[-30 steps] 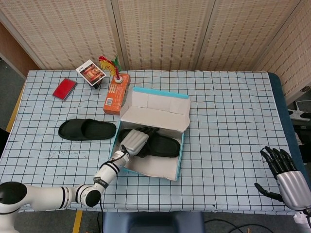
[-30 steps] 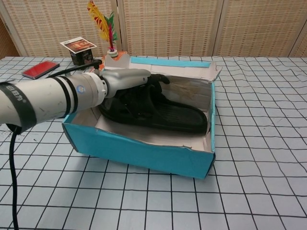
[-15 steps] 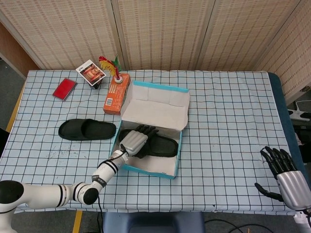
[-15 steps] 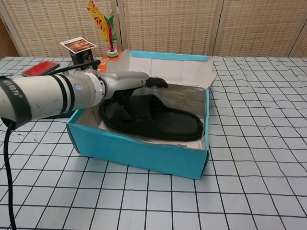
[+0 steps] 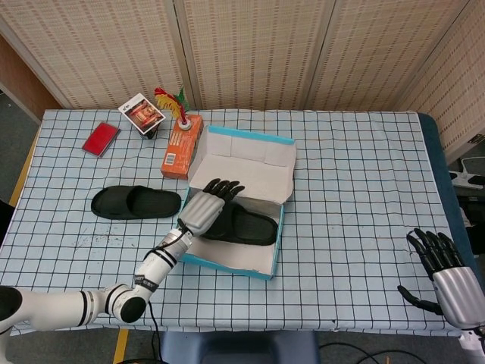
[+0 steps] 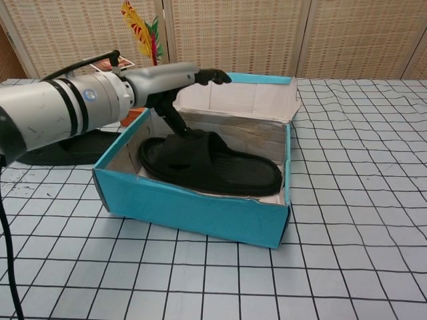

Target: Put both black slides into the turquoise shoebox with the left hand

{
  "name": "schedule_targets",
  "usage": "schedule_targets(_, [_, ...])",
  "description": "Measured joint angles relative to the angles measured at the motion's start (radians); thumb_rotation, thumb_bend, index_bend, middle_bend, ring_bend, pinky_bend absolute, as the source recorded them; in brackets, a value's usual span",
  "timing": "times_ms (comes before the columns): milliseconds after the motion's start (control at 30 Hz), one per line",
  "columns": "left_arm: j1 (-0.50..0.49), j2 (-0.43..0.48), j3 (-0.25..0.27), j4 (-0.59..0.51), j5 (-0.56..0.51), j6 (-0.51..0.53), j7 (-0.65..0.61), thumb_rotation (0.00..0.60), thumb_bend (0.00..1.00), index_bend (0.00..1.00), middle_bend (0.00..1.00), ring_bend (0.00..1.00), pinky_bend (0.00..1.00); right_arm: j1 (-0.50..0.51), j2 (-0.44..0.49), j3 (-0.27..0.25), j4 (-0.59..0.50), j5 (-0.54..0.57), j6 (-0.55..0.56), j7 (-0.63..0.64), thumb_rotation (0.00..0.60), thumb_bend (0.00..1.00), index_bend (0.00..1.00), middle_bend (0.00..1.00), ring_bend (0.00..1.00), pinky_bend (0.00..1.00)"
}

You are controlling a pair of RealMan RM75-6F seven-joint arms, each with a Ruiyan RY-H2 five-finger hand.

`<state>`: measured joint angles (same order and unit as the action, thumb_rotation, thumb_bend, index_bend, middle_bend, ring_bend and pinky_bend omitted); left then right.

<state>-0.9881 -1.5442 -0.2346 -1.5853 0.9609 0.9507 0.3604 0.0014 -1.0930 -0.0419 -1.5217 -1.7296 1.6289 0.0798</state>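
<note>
One black slide [image 5: 241,225] [image 6: 213,163] lies flat inside the turquoise shoebox [image 5: 270,260] [image 6: 193,210], whose lid stands open at the back. My left hand [image 5: 204,207] [image 6: 170,78] hovers above the slide's left end, fingers spread and holding nothing. The second black slide [image 5: 136,202] [image 6: 63,148] lies on the table left of the box, partly hidden by my arm in the chest view. My right hand [image 5: 443,277] hovers above the table's front right corner with fingers apart, empty.
An orange carton [image 5: 182,146] with a feather shuttlecock [image 5: 173,101] [image 6: 143,30] stands behind the box. A small card box [image 5: 142,112] and a red booklet [image 5: 100,139] lie at the back left. The checkered tablecloth [image 5: 364,189] stretches right of the box.
My left hand has let go of the slide in the box and risen above it, fingers spread. The box has settled flat. The right hand has not moved.
</note>
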Motion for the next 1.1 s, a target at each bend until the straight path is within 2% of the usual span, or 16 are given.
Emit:
schedule_targets(133, [0.046,0.1,0.0,-0.07,-0.002,0.056,0.021,0.6,0.33,0.0,0.0,0.0,0.03,-0.007,0.004,-0.001,-0.003,-0.012,0.024,0.003,0.477,0.16,0.0,0.0,0.0,0.0])
schedule_targets(300, [0.099,0.187,0.005,-0.07,-0.067,0.065,0.011,0.6,0.39,0.0,0.0,0.0,0.03,-0.021,0.007,-0.008,-0.016,-0.035,0.052,-0.001,0.477,0.16,0.0,0.0,0.0,0.0])
schedule_targets(433, [0.117,0.223,0.012,-0.022,-0.135,0.009,-0.018,0.6,0.38,0.0,0.0,0.0,0.03,-0.031,0.008,-0.012,-0.02,-0.045,0.072,-0.005,0.477,0.16,0.0,0.0,0.0,0.0])
schedule_targets(533, [0.124,0.244,0.029,0.02,-0.195,-0.074,-0.033,0.6,0.33,0.0,0.0,0.0,0.03,-0.037,0.007,-0.009,-0.021,-0.045,0.083,-0.01,0.477,0.16,0.0,0.0,0.0,0.0])
schedule_targets(633, [0.126,0.255,0.059,0.069,-0.243,-0.162,-0.039,0.6,0.3,0.0,0.0,0.0,0.03,-0.037,0.006,-0.008,-0.022,-0.044,0.08,-0.013,0.477,0.16,0.0,0.0,0.0,0.0])
schedule_targets(733, [0.121,0.248,0.087,0.128,-0.276,-0.203,-0.036,0.6,0.29,0.0,0.0,0.0,0.03,-0.039,0.005,-0.007,-0.021,-0.046,0.083,-0.015,0.476,0.16,0.0,0.0,0.0,0.0])
schedule_targets(1100, [0.087,0.18,0.15,0.252,-0.371,-0.245,0.023,0.6,0.29,0.0,0.0,0.0,0.03,-0.039,0.004,-0.003,-0.02,-0.044,0.08,-0.017,0.476,0.16,0.0,0.0,0.0,0.0])
